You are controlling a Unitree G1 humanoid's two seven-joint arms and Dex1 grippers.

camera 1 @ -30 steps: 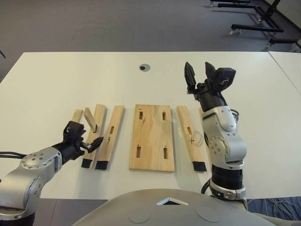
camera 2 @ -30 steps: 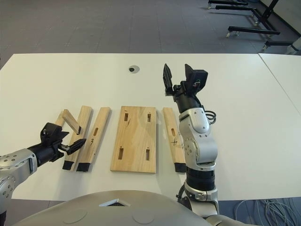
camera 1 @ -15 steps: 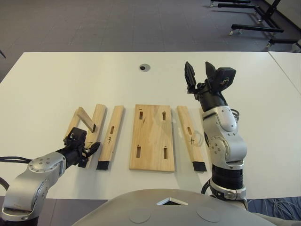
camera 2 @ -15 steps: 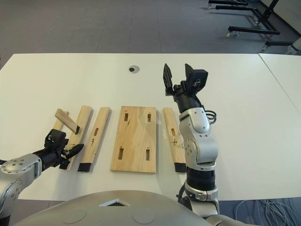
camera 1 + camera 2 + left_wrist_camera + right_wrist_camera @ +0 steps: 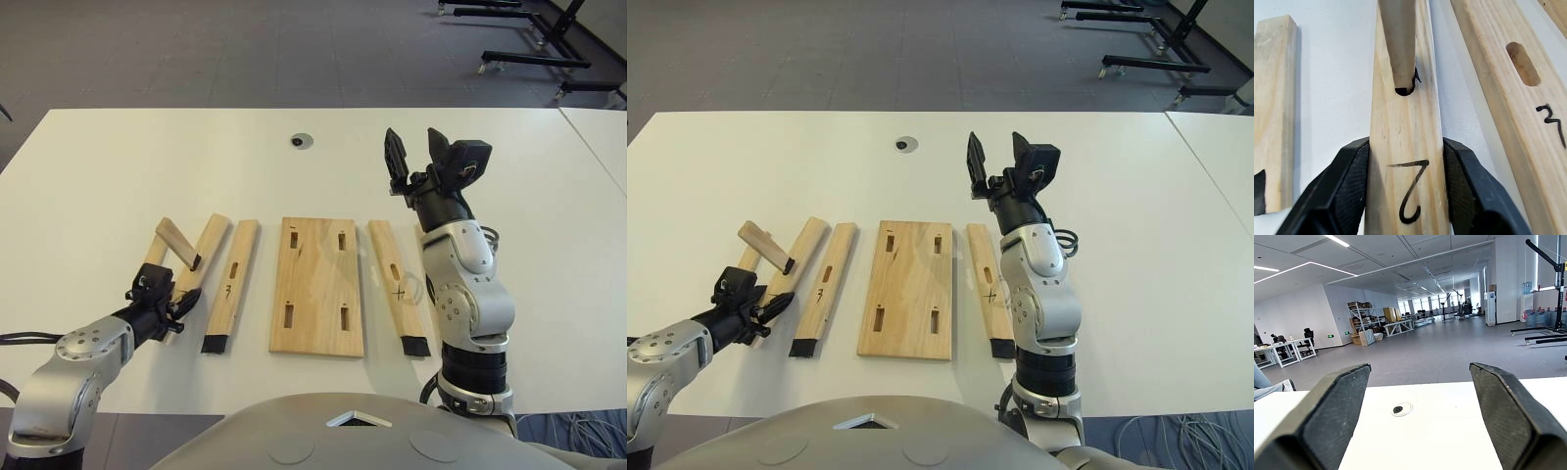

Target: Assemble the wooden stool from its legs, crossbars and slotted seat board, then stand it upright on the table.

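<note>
- The leg marked 2 point(image 5: 209, 243) lies on the robot's left of the seat board point(image 5: 315, 286), one piece farther out than the leg marked 3 point(image 5: 231, 284). Your left gripper point(image 5: 165, 302) is clamped across its near end, with a finger point(image 5: 1347, 186) pressed to each side.
- A crossbar point(image 5: 176, 241) has one end seated in that leg's slot and slants away from the seat board.
- A second ago your left gripper stood spread beside this leg's dark-tipped end, and half a second ago it had closed on it.
- Since then the leg has swung. Its near end is drawn away from the seat board and its far end tips toward it, close to the far end of the leg marked 3. You cannot tell whether the near end is off the table point(image 5: 118, 166).
- The crossbar has swung round with the leg.
- A short piece point(image 5: 155, 250) lies farthest from the seat board on that side, partly behind the crossbar, and has not moved.
- The leg marked 3, just beside the seat board, and the leg with the cross mark point(image 5: 397, 284), just beside its opposite long edge, lie as before.
- Your right gripper point(image 5: 411, 142) is raised over the table past the seat board's far right corner. Its fingers are spread wide and hold nothing, and it has not moved.
</note>
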